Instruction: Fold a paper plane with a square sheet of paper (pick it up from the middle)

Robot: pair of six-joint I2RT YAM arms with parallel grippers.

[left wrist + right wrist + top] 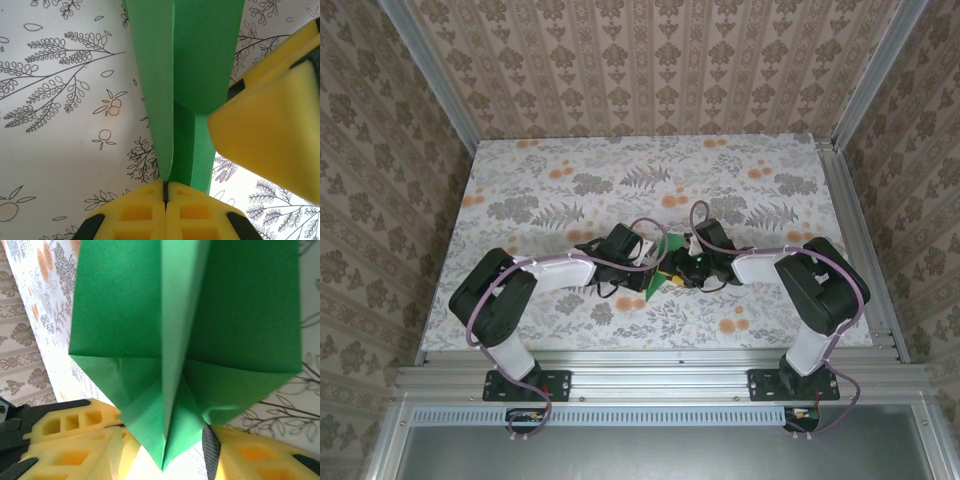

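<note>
Overhead, top view: L gripper [650, 265] and R gripper [680, 275] meet mid-table [520, 200], with the part-folded green sheet [657, 280] between them. L wrist: jaws pressed together, pinching sheet's folded edge. R wrist: jaws spread, sheet's pointed tip between fingers [75, 450], not clamped.

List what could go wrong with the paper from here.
1. The left hand is shut on just one end of the folded paper; a sideways tug may pull it free or tear it.
2. The right hand stands open around the pointed tip; closing off-centre might crush the tip or skew the crease.
3. The two hands sit very close together, so either could bump the other.
</note>
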